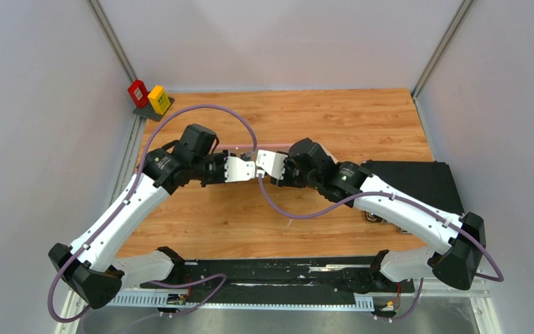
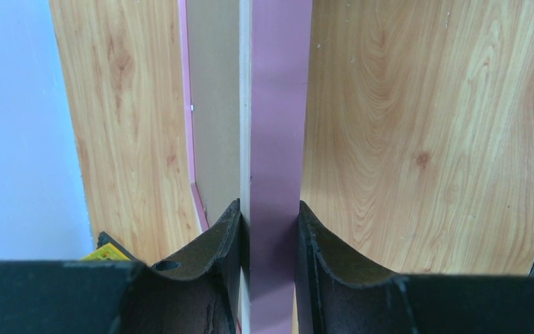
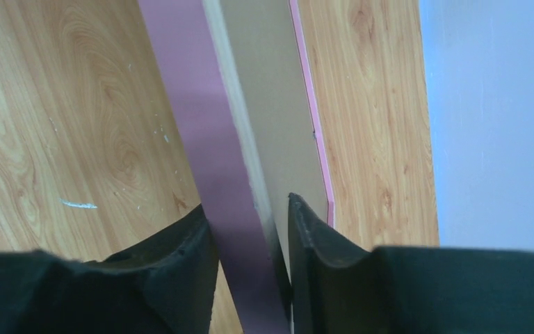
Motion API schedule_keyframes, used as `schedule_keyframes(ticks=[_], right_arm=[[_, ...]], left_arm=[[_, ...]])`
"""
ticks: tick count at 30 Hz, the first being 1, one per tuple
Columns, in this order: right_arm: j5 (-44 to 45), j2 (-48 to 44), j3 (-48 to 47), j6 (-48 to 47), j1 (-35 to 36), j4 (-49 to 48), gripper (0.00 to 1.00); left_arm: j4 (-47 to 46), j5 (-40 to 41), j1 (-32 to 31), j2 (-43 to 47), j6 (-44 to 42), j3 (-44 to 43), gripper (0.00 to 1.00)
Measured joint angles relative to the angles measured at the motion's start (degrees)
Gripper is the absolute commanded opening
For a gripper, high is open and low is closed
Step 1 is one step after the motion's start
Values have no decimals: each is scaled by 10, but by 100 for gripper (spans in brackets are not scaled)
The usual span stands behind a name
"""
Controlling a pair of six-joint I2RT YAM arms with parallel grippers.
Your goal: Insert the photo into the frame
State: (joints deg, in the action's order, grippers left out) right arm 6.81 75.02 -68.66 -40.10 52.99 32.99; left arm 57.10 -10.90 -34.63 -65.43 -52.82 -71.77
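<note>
Fingers (image 2: 217, 240) of the left gripper (image 2: 269, 207) are clamped on the frame (image 2: 278, 104) — one pad on each face of its pink edge — and the right gripper (image 3: 249, 205) pinches the same edge, seemingly pressing both faces. The frame stands upright over the wooden table (image 1: 334, 115), held between the two grippers, with a brown panel (image 3: 278, 97) filling the face on show. A black case (image 1: 417, 177) lies to the frame's right — a red block (image 1: 138, 92) and a yellow block (image 1: 158, 99) sit well off to its far left.
</note>
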Motion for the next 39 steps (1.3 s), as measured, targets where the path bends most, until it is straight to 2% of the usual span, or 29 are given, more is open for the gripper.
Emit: schedule_keyframes(ticks=[1, 3, 4, 7, 12, 18, 23, 28, 30, 31, 33, 34, 39], right_arm=[[-2, 0, 1, 0, 2, 2, 23], [-10, 0, 2, -19, 5, 10, 3], [-10, 0, 3, -21, 6, 11, 0], [-11, 0, 4, -21, 6, 7, 0], [-13, 0, 3, -20, 6, 8, 0], [-16, 3, -9, -19, 5, 23, 0], [-22, 7, -25, -16, 6, 43, 0], [-25, 7, -37, -15, 5, 72, 0], [-27, 7, -42, -14, 5, 81, 0], [-29, 7, -45, -13, 5, 86, 0], [-32, 8, -51, -11, 5, 96, 0], [-34, 8, -55, -9, 5, 101, 0], [-41, 11, -72, 0, 5, 116, 0]], left_arm=[[-1, 0, 0, 1, 0, 0, 0], [-2, 1, 1, 2, -4, 0, 0], [-4, 1, 2, 3, -9, 0, 0], [-2, 1, 2, 5, -12, 0, 0], [-4, 3, 2, 5, -13, 0, 25], [-6, 4, 2, 7, -13, 0, 38], [-12, 5, 1, 14, -14, 0, 54], [-30, 5, 1, 21, -15, 0, 63], [-34, 6, 1, 21, -16, 0, 73], [-35, 7, 1, 21, -16, 0, 83], [-40, 10, 1, 21, -14, 0, 96], [-43, 12, 1, 21, -15, 0, 99], [-78, 21, 12, 35, 0, 1, 100]])
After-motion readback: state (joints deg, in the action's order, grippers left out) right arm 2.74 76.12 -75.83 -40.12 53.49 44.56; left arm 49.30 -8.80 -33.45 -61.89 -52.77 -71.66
